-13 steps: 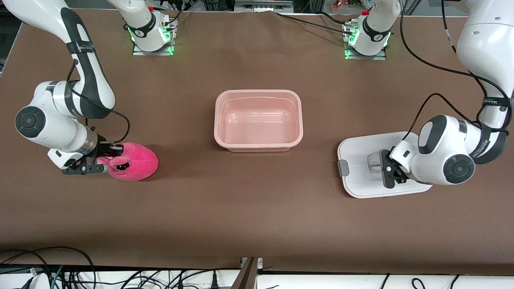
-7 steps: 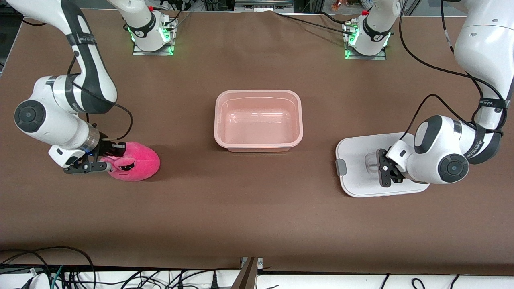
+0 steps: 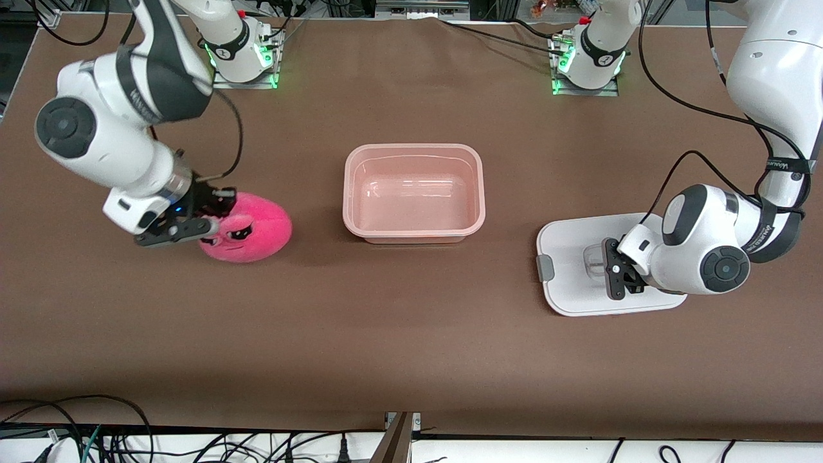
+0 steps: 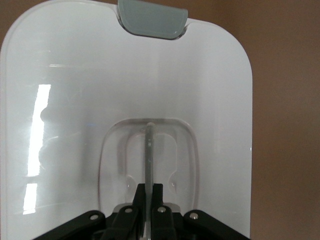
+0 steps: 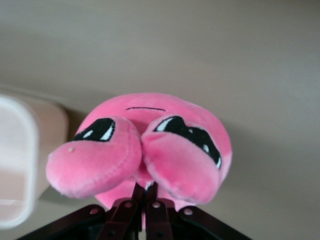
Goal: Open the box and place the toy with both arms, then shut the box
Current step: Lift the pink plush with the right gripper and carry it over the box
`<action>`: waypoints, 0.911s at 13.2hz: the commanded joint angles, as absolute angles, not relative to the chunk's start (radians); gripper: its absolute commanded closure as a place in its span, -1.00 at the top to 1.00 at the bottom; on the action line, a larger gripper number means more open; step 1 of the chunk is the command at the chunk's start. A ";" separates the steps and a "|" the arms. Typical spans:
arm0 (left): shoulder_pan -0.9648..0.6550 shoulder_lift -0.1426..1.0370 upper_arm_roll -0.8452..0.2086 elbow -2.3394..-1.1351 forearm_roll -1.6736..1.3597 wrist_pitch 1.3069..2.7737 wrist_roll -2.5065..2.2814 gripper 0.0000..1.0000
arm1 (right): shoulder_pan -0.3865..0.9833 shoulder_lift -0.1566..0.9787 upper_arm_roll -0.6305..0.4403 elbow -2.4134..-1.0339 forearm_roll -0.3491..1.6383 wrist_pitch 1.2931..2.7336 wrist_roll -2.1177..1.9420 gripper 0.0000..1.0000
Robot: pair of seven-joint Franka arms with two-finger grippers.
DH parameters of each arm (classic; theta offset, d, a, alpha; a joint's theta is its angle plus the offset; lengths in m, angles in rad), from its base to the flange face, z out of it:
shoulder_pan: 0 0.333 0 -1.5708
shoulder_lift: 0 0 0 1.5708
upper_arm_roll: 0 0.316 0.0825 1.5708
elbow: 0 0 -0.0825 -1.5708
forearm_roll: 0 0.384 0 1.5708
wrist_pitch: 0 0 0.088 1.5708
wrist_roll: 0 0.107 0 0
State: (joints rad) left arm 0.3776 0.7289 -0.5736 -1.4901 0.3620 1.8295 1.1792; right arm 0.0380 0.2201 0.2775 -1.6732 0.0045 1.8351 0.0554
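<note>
Risk first: your right gripper is pinched on the toy only at a fold of plush between the bulging eyes, fingers clamped tight together. You carry a soft, rounded blob by a small tuck of fabric, so it could swing or slip free over the table short of the box. A fast sweep toward the box would make that worse, and a low carry could catch the plush on the rim. Watch too that the toy hangs roughly centred under the fingers; release it off-centre and it may land half on the rim.

Second risk sits with your left gripper, closed on the clear handle of the lid, which is held up above the table toward the left arm's end, well apart from the box. The grip is on a thin central rib, so the lid may tilt when moved and meet the box crooked; the grey clip would then fail to seat.

Toy: bright pink, plump, with sleepy black-and-white eyes and a thin line above them in the right wrist view, squashed slightly where the fingers bite. It sits toward the right arm's end of the table, beside the box but not yet over it. Box: open, translucent pink, nothing inside.
</note>
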 commanded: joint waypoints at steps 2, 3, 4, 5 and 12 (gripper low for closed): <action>0.373 0.706 -0.571 -1.503 0.387 1.836 1.197 -0.95 | 0.029 0.232 0.389 -1.586 0.003 1.744 -0.035 -1.00; 0.373 0.706 -0.571 -1.503 0.387 1.836 1.197 -0.95 | 0.031 0.232 0.422 -1.585 -0.003 1.741 -0.058 -1.00; 0.373 0.707 -0.571 -1.503 0.387 1.836 1.197 -0.95 | 0.050 0.233 0.445 -1.586 -0.029 1.733 -0.080 -1.00; 0.376 0.707 -0.571 -1.503 0.387 1.838 1.197 -0.95 | 0.087 0.238 0.446 -1.585 -0.072 1.705 -0.107 -1.00; 0.373 0.709 -0.571 -1.503 0.387 1.838 1.197 -0.95 | 0.221 0.241 0.446 -1.588 -0.190 1.586 -0.259 -1.00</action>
State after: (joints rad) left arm 0.3773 0.7289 -0.5736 -1.4901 0.3620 1.8302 1.1804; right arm 0.2126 0.2348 0.4489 -1.6120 -0.1673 1.6214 -0.1919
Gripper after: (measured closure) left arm 0.930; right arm 0.960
